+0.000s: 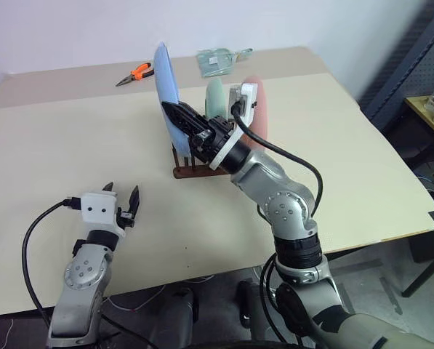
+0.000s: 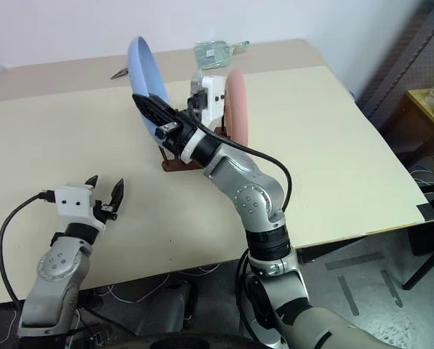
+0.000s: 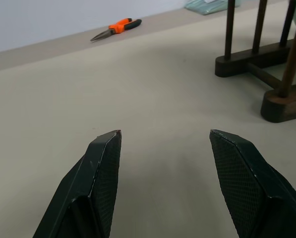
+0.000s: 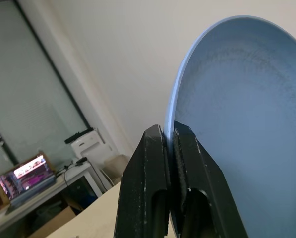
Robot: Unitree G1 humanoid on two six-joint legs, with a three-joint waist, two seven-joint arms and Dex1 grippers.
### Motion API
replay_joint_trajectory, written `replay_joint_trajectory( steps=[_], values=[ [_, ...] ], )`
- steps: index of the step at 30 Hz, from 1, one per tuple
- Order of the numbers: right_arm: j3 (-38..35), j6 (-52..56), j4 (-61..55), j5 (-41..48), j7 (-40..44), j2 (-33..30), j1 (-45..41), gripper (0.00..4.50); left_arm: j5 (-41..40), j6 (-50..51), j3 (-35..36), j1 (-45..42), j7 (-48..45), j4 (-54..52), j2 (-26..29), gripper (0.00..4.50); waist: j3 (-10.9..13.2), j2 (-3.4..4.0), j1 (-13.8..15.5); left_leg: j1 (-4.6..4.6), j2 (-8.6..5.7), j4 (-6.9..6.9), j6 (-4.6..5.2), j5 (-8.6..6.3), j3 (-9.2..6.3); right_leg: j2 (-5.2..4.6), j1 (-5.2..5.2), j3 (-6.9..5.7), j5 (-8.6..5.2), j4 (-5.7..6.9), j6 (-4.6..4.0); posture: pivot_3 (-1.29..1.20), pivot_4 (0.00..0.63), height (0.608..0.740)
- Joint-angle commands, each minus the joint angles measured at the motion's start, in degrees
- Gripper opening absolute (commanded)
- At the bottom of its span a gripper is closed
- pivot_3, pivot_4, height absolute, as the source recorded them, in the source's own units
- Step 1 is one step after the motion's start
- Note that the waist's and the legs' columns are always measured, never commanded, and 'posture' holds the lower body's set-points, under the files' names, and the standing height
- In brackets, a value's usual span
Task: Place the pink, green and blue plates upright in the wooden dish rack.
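Observation:
The light blue plate (image 1: 166, 73) stands on edge over the left end of the wooden dish rack (image 1: 190, 171), and my right gripper (image 1: 174, 113) is shut on its rim (image 4: 168, 130). Its lower edge is hidden behind the gripper, so I cannot tell whether it rests between the pegs. The green plate (image 1: 215, 98) and the pink plate (image 1: 260, 120) stand upright in the rack behind my right wrist. My left gripper (image 1: 122, 197) hovers low over the table to the front left of the rack, open and empty, its fingertips (image 3: 107, 148) pointing toward the table's back edge, left of the rack.
Orange-handled pliers (image 1: 137, 72) lie near the table's back edge, with a clear plastic packet (image 1: 218, 60) to their right. The table's right edge (image 1: 391, 153) drops off toward a shelf (image 1: 431, 109) and a dark pegboard stand.

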Motion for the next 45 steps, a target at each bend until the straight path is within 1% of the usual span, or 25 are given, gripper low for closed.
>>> replay_joint_trajectory(
  steps=[1,8,11,12,15,16,19,23,28,32,36,39,40,42,44,45],
  values=[
    [-1.5,0.43,0.77,2.56,-2.81,4.57,-2.71,0.0,0.19,-1.59,0.15,0.19,-2.05,-2.54,0.1,2.88,0.0,0.0,0.01,0.0,0.0,0.0,0.0,0.0,0.0,0.0,0.01,0.0,0.0,0.0,0.0,0.0,0.15,0.739],
    [-6.17,3.58,7.77,7.8,-8.52,4.48,-8.95,0.0,0.62,-1.13,-2.18,1.27,-6.69,-4.68,0.73,2.88,0.01,0.02,0.04,0.0,0.0,0.05,0.01,0.0,0.01,0.0,0.05,-0.01,0.0,-0.01,-0.01,0.0,0.15,0.739],
    [-5.67,3.85,8.65,7.03,-8.21,2.82,-10.75,1.01,1.04,-0.98,-2.46,1.09,-6.88,-4.74,0.36,2.92,0.01,0.02,-0.04,0.0,0.0,0.04,0.01,0.0,0.01,0.01,0.05,-0.02,0.0,-0.01,0.0,0.0,0.15,0.739],
    [-5.41,3.93,8.8,6.53,-8.08,2.32,-11.16,1.45,1.16,-0.93,-2.54,1.03,-6.99,-4.72,0.27,2.92,0.02,0.03,-0.07,0.0,0.0,0.03,0.01,0.0,0.02,0.01,0.04,-0.02,0.0,-0.01,0.01,0.0,0.15,0.739],
    [-4.01,3.42,8.16,4.46,-6.88,0.92,-12.02,3.04,1.56,-0.91,-2.7,1.08,-7.45,-4.74,0.1,2.92,0.02,0.03,-0.13,0.0,0.03,0.03,0.02,0.0,0.02,0.03,0.04,-0.02,0.02,-0.01,0.03,0.0,0.15,0.739],
    [-3.21,3.06,7.78,3.16,-6.3,0.21,-12.37,3.48,1.65,-0.84,-2.7,1.01,-7.51,-4.68,0.05,2.92,0.02,0.04,-0.13,0.0,0.05,0.03,0.02,0.0,0.04,0.04,0.04,-0.02,0.02,-0.01,0.04,0.0,0.15,0.739],
    [-1.04,1.8,6.29,-1.09,-4.56,-1.96,-13.56,3.48,1.83,-0.65,-2.77,0.82,-7.64,-4.58,-0.08,2.92,0.02,0.04,-0.12,0.0,0.06,0.04,0.02,0.0,0.06,0.05,0.04,-0.02,0.01,-0.01,0.02,0.0,0.15,0.739],
    [2.93,-1.12,3.19,-8.68,-0.65,-7.81,-15.92,3.48,1.77,-0.42,-2.95,0.58,-7.85,-4.49,-0.37,2.92,0.03,0.04,-0.01,-0.03,0.06,0.07,0.02,0.0,0.1,0.05,0.05,-0.04,0.0,-0.04,0.01,0.0,0.15,0.739],
    [3.18,-0.83,1.76,-12.06,1.26,-11.09,-16.46,3.48,1.63,-0.13,-3.01,-0.14,-8.34,-4.03,-0.78,2.92,0.02,0.03,-0.1,-0.02,0.09,0.05,0.02,0.0,0.11,0.08,0.05,-0.06,0.01,-0.03,0.02,0.0,0.15,0.739],
    [3.07,-0.82,2.35,-14.06,1.59,-11.48,-15.36,3.48,1.72,-0.21,-3.3,-0.85,-8.56,-3.21,-0.95,2.92,0.02,0.03,-0.06,-0.02,0.11,0.06,0.01,0.0,0.11,0.08,0.05,-0.05,0.01,-0.02,0.01,0.0,0.15,0.739],
    [3.1,-4.12,0.61,-17.28,3.54,-13.49,-14.42,3.48,2.06,-0.52,-3.54,-1.12,-8.73,-2.73,-1.11,2.92,0.02,0.03,-0.01,-0.02,0.11,0.06,0.02,0.0,0.1,0.08,0.05,-0.05,0.01,-0.03,0.01,0.0,0.15,0.739],
    [1.91,-10.15,-3.73,-20.43,9.27,-20.66,-11.51,3.48,2.69,-0.85,-3.06,-1.07,-8.61,-2.52,-0.87,2.92,0.02,0.03,0.48,-0.04,0.09,0.07,0.01,0.0,0.15,0.08,0.1,-0.07,0.01,-0.09,0.02,0.0,0.15,0.739],
    [0.44,-11.51,-4.87,-20.64,11.66,-24.03,-9.75,3.48,2.89,-0.89,-2.56,-1.06,-8.33,-2.34,-0.78,2.92,0.02,0.03,0.51,-0.06,0.07,0.08,0.02,0.0,0.15,0.07,0.12,-0.09,0.01,-0.12,0.02,0.0,0.15,0.739],
    [-4.82,-12.35,-5.36,-20.33,14.55,-31.15,-5.67,3.48,3.53,-1.12,-0.72,-1.01,-7.52,-1.16,-0.17,2.92,0.01,0.02,0.58,-0.05,0.03,0.11,0.03,-0.01,0.15,0.01,0.18,-0.1,-0.01,-0.16,0.03,0.0,0.15,0.739],
    [-11.63,-12.12,-3.59,-19.77,16.81,-38.6,-0.07,3.48,3.97,-1.43,1.62,-0.9,-6.84,0.98,0.64,2.92,-0.01,-0.02,0.66,-0.02,0.01,0.14,0.05,-0.02,0.11,-0.04,0.3,-0.18,-0.03,-0.22,0.02,0.0,0.15,0.739],
    [-13.38,-12.25,-2.78,-19.61,17.64,-40.88,1.68,3.48,4.21,-1.51,2.09,-0.92,-6.64,1.6,0.79,2.92,0.01,0.01,0.66,-0.02,-0.01,0.15,0.06,-0.02,0.11,-0.05,0.32,-0.19,-0.04,-0.23,0.01,0.0,0.15,0.739]
  ],
)
